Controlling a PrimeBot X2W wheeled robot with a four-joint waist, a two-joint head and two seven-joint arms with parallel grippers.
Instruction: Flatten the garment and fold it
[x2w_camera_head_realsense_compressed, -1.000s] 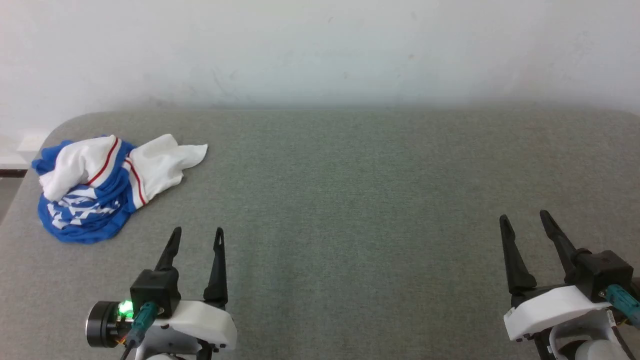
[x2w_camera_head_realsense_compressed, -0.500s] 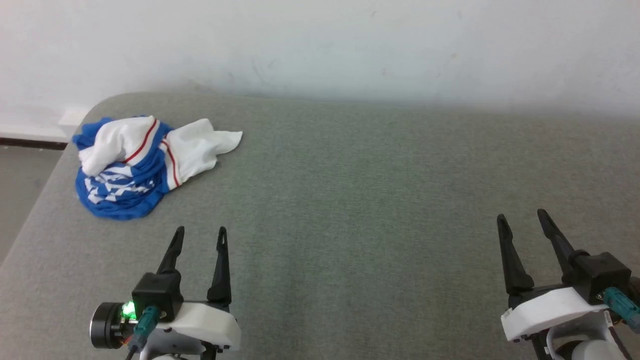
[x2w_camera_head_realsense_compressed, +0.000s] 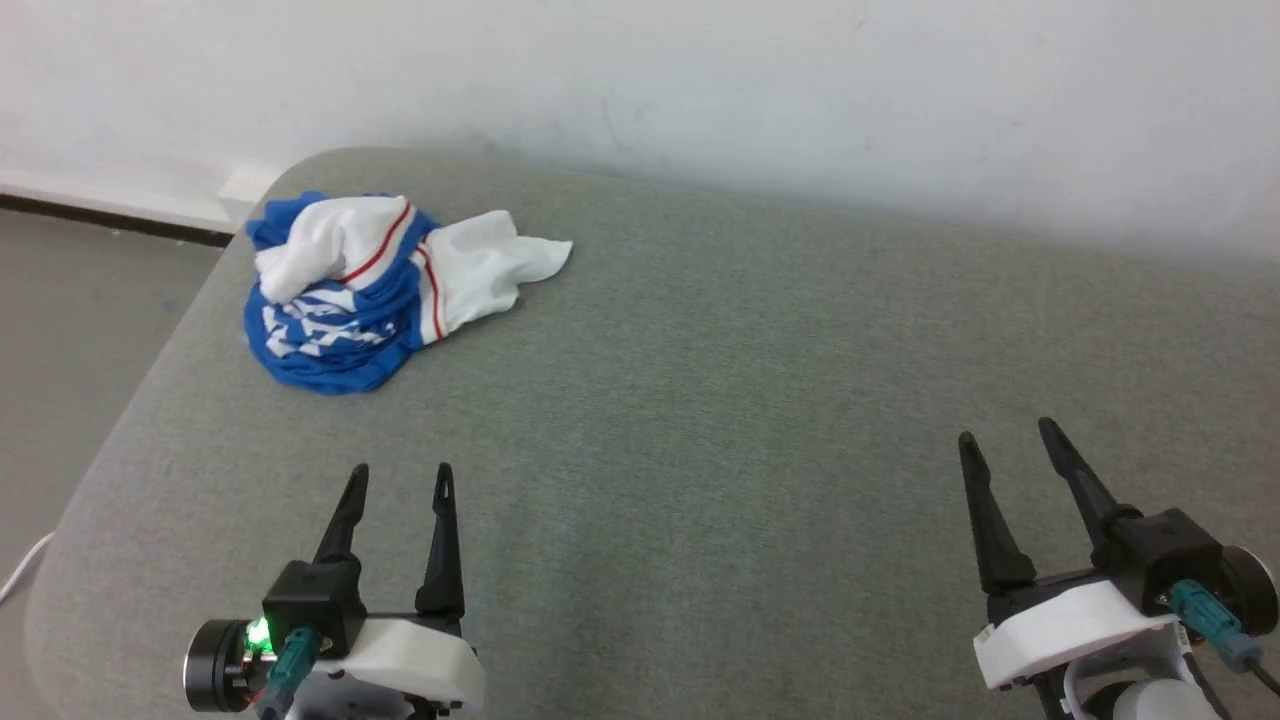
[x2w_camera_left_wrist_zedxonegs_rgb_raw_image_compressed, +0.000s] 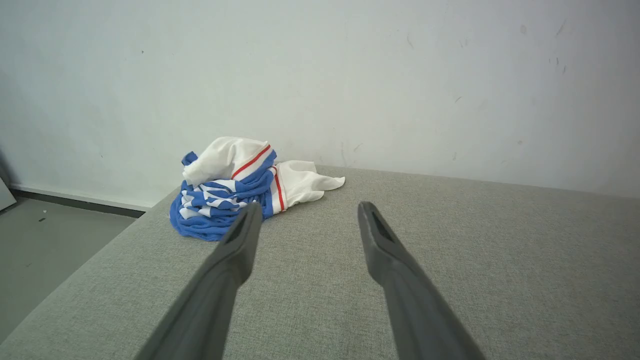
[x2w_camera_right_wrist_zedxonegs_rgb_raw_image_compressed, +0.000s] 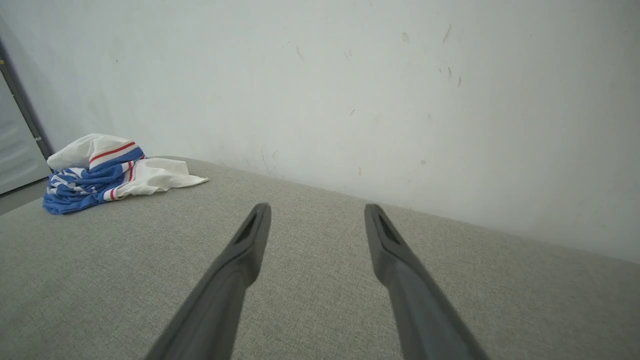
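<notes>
A grey fabric-covered table spreads beneath and ahead of the left claw and the right claw. A scuffed white wall stands beyond both. Off to the left of the left claw lie grey floor, a dark baseboard and a white cable.

Garment bunched, white print creased beyond reading, red-striped trim either collar or sleeve

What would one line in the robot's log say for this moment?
stage: folding not begun | garment: crumpled heap, far-left corner of table | left gripper: open, empty | right gripper: open, empty
</notes>
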